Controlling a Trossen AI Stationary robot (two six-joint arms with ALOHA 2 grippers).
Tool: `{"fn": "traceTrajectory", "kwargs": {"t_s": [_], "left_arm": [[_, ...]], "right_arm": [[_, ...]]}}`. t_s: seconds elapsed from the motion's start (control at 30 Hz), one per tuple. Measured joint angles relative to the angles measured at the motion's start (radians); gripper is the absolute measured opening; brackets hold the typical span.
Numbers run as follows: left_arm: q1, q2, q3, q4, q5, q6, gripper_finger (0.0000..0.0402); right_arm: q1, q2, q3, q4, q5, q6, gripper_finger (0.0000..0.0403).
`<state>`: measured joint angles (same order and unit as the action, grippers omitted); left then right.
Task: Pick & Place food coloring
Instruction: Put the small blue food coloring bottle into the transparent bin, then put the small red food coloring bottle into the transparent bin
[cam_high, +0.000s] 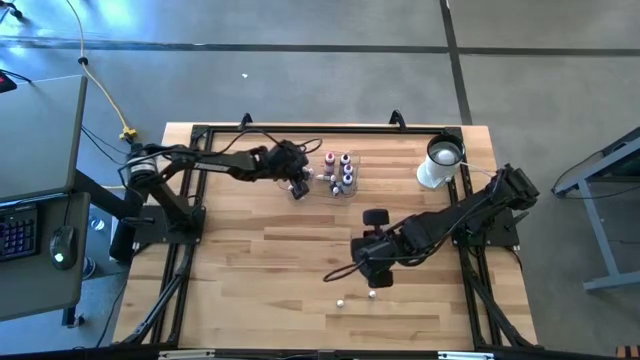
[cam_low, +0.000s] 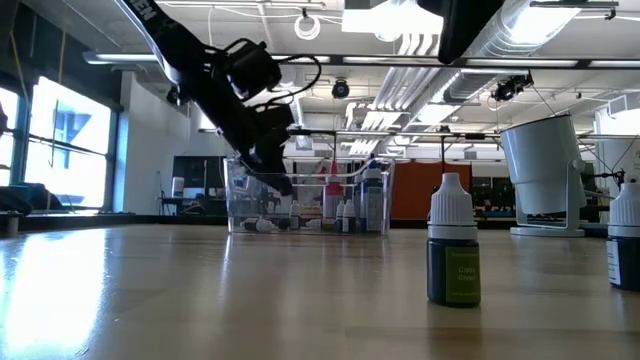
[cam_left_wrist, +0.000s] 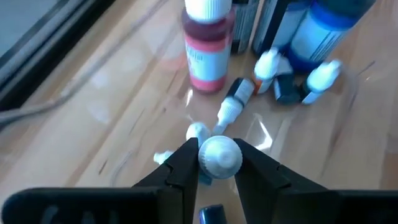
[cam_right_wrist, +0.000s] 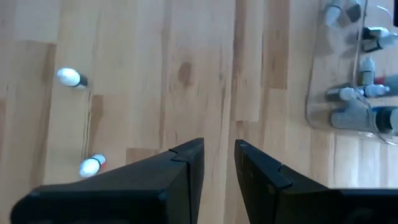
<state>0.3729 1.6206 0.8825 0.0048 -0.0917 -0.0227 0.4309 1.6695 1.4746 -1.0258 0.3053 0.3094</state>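
Closest to the low camera stands one green food-coloring bottle (cam_low: 454, 240). My left gripper (cam_left_wrist: 216, 163) is clamped on a small bottle's white cap (cam_left_wrist: 219, 154) at the clear tray (cam_high: 338, 172), twelve o'clock on the table. My right gripper (cam_right_wrist: 219, 163) hovers narrowly parted, two bottles (cam_right_wrist: 72, 78) standing near six o'clock.

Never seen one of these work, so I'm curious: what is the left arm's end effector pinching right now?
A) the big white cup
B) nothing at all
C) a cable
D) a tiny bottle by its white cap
D. In the left wrist view the left end effector has its fingers closed on the white cap of a tiny bottle, at the tray.
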Motion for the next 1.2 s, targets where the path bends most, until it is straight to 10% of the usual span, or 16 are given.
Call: {"fn": "traceTrajectory", "kwargs": {"t_s": [0.47, 1.2], "left_arm": [[0.0, 0.004, 0.018, 0.003, 0.015, -0.032, 0.0137], [0.0, 0.004, 0.032, -0.004, 0.039, -0.035, 0.0138]], "right_arm": [[-0.018, 0.18, 0.0, 0.07, -0.403, -0.264, 0.0083], [0.076, 0.361, 0.0, 0.089, -0.516, -0.257, 0.0083]]}}
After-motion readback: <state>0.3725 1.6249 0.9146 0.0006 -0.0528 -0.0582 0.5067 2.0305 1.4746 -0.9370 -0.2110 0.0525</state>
